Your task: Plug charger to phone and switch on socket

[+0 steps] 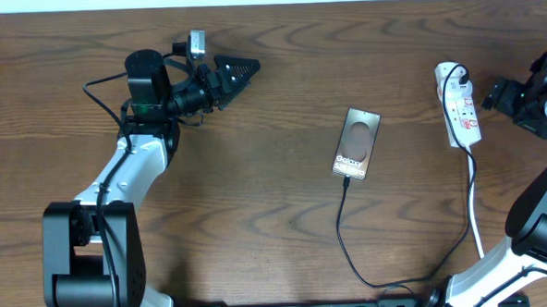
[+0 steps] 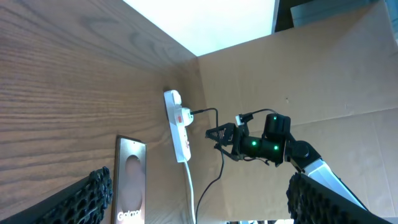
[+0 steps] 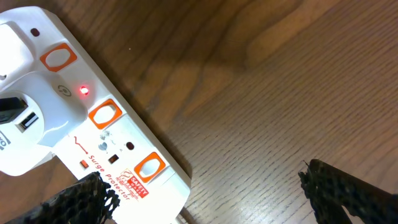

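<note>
The bronze-grey phone lies face down mid-table, "Galaxy" lettering visible; it also shows in the left wrist view. The thin black charger cable runs from the phone's near end, loops along the front edge and up to a black plug in the socket. The white socket strip lies at the right; in the right wrist view a small red light glows on it. My left gripper is open and empty, far left of the phone. My right gripper is open, just right of the strip.
The strip's white cord runs toward the front edge beside the black cable. A cardboard wall stands beyond the table's right side. Bare wooden tabletop lies between the arms.
</note>
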You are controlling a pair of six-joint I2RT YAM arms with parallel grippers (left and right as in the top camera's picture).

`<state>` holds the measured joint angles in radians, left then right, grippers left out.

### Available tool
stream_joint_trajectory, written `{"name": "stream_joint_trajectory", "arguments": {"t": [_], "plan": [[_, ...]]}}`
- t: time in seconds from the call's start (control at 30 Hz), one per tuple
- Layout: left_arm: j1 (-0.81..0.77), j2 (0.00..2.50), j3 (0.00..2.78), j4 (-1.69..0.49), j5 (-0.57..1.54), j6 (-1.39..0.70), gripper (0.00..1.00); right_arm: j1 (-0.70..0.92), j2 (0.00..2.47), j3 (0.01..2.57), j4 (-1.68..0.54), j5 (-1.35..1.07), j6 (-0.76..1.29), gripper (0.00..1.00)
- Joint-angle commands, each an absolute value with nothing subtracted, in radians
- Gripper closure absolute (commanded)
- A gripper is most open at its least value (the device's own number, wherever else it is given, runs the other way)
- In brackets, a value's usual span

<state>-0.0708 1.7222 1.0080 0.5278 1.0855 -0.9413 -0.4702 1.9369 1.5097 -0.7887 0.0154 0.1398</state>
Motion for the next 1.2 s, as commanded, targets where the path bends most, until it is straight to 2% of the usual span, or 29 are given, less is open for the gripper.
{"name": "stream_joint_trajectory", "arguments": {"t": [0.0,0.3,0.7,0.93,1.17], "plan": [[-0.068,1.713,1.018,0.530,1.087,-0.924,0.09,-0.470,1.936,1.510,-0.789,0.024,0.126,0.01],[-0.068,1.683,1.018,0.531,1.087,-0.924,0.09,-0.470,1.936,1.510,-0.789,0.024,0.126,0.01],[-0.068,1.451,1.007,0.532,1.087,-0.924,0.09,-0.470,1.936,1.510,-0.789,0.024,0.125,0.01],[-0.068,1.300,0.791,0.532,1.087,-0.924,0.09,-0.470,1.936,1.510,-0.789,0.024,0.125,0.01],[-0.068,1.286,0.567,0.530,1.087,-0.924,0.09,-0.470,1.936,1.510,-0.789,0.024,0.126,0.01]]}}
